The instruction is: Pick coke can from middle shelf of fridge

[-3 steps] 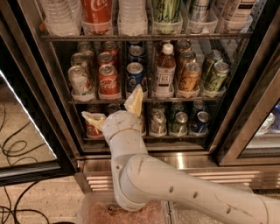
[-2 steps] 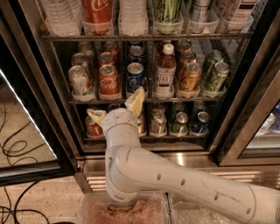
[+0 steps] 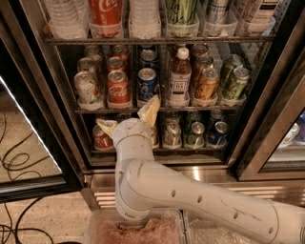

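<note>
The coke can (image 3: 118, 88) stands at the front of a lane on the middle shelf (image 3: 200, 109) of the fridge (image 3: 44, 76), with another red can (image 3: 116, 64) behind it. My gripper (image 3: 128, 119) is open and empty, just below and slightly right of the coke can, in front of the shelf's edge. One tan finger (image 3: 149, 110) points up by the blue Pepsi can (image 3: 147, 84); the other finger (image 3: 106, 127) sticks out left over the lower shelf.
A white-capped brown bottle (image 3: 179, 76), gold and green cans (image 3: 208, 84) and a pale can (image 3: 86, 88) share the middle shelf. A large Coca-Cola can (image 3: 106, 11) and bottles stand above. Several cans (image 3: 195, 134) sit on the lower rack. The glass door (image 3: 28, 157) hangs open left.
The arm's lower link has swung to the left. The gripper has stayed almost in the same place below the coke can, still open.
</note>
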{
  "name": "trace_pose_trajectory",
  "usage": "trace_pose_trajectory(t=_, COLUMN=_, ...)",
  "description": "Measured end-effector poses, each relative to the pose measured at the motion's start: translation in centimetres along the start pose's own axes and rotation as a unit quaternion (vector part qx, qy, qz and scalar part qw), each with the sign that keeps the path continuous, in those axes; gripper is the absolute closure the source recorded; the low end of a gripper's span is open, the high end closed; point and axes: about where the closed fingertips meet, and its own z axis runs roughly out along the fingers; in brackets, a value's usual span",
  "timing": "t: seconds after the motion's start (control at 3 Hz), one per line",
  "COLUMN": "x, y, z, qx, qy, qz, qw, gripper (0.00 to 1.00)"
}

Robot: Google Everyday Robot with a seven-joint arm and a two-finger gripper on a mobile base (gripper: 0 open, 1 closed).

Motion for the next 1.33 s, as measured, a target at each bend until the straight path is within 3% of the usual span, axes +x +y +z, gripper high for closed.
trace_pose_trajectory(t=0.33, x=0.1, y=-0.1, z=-0.1, qx=0.001, qy=-0.007, qz=0.005, qw=1.0000, gripper=0.00)
trace_pose_trajectory(t=1.0, x=0.3, y=2.4, z=2.9, qx=-0.023, qy=-0.051, qz=0.070, qw=0.9960, gripper=0.00)
trace_pose_trajectory(t=1.33, x=-0.3, y=3.0, z=4.1, qx=-0.009, qy=-0.061, qz=0.081, qw=0.9948, gripper=0.00)
